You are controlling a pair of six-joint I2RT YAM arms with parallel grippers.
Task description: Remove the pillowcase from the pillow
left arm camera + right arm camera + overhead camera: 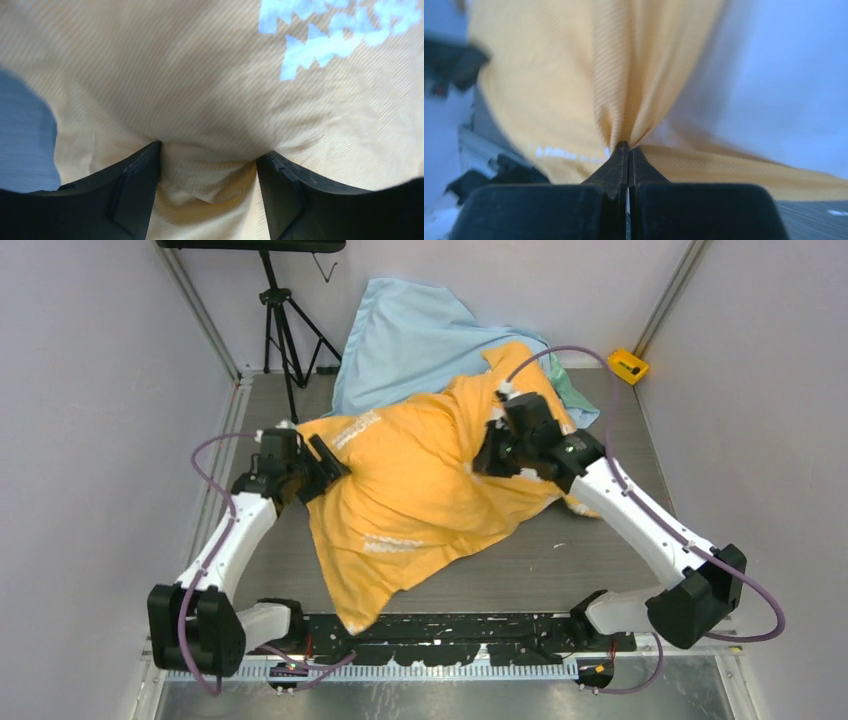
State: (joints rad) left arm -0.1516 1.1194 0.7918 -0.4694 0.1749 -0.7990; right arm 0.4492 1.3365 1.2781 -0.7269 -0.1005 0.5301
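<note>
**Pillowcase pinched on the right, unclamped on the left**

Black fingertips of the right gripper (626, 147) are pressed tightly together. A gathered tuck of the orange-yellow pillowcase (614, 75) is clamped between them, and the cloth fans away from the pinch in taut pleats. From above, this grip is seen to sit toward the far right part of the cover, where the fabric is drawn up into a ridge. The hold is judged to be placed there so that the cover can be peeled off whatever lies inside.

The left gripper (207, 155) is set at the opposite, left edge. Its jaws stand wide apart, with a soft bulge of fabric swelling between them, near the white printed mark (330, 35). Nothing is clamped there. The fingers appear to be pushed into the cloth as the hand moves well above the table.

The pillowcase is spread across the middle of the table (580, 570), with one corner trailing toward the near edge. The pillow is not plainly shown. It is presumed to lie under or within the raised far part, but how much of it is covered cannot be told. A light-blue cloth (420, 330) is heaped behind, and its near edge is overlapped by the cover.
</note>
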